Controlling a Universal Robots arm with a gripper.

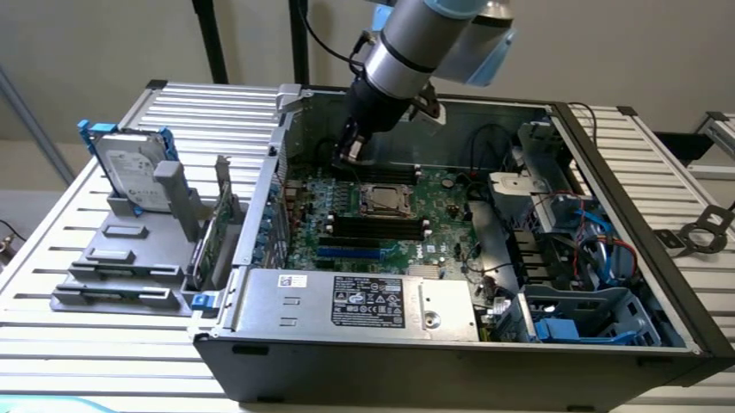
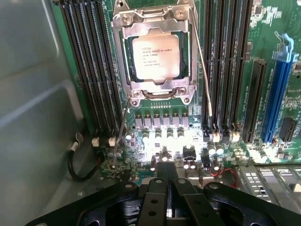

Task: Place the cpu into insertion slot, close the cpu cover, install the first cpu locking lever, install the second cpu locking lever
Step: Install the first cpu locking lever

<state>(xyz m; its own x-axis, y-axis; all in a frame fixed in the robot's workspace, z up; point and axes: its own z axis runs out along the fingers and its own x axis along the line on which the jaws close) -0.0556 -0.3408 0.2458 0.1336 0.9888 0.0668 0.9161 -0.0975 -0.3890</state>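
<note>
So my end effector [image 1: 348, 157] is pinched fully shut with nothing in it, hanging in the upper middle of the exterior frame, inside the open case. The cpu [image 2: 156, 56] is already sitting in the insertion slot [image 1: 385, 200], dead centre of that frame, and the cpu cover [image 2: 160, 88] is lying down flat over it. The slot is sitting just down and to the right of my tips there, near but not touching.

What's bugging me: one locking lever [image 2: 121, 132] and the other locking lever [image 2: 203, 70] are both looking unlatched to me, thin wires running along either side of the socket. I'm guessing closed tips pushing on a springy wire like that are asking for a slip. If they skid off, I'm jabbing the green board [image 2: 263, 28] or the memory slots [image 2: 94, 70] right beside it, or the lever is snapping back up.
</note>
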